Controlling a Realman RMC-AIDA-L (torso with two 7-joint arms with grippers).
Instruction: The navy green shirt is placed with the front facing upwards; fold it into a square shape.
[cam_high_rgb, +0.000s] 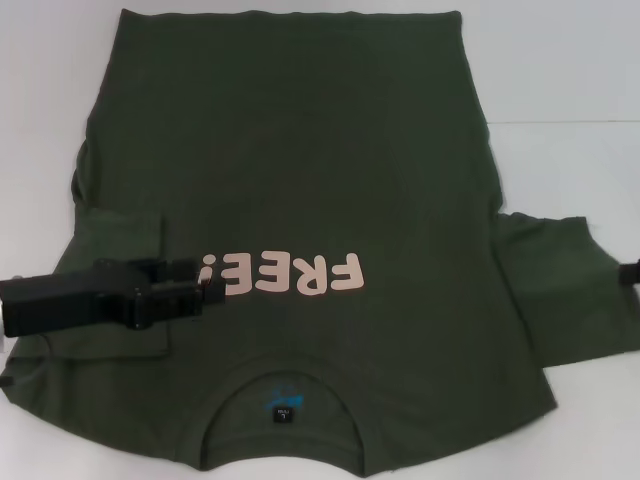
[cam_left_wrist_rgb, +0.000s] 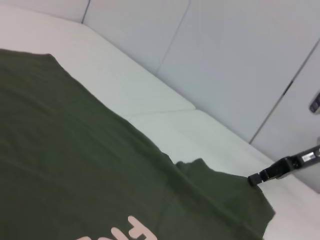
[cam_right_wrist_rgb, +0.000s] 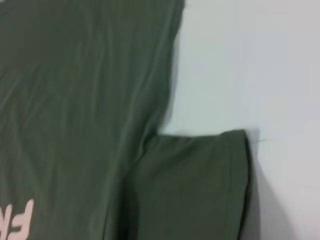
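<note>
The navy green shirt (cam_high_rgb: 300, 170) carries the word "FREE!" (cam_high_rgb: 283, 276) in large pale pink capitals across its chest, seen upside down from the head camera. Inside the collar sits a small black neck label (cam_high_rgb: 284, 412) with blue marking above it; its writing is too small to read.
</note>
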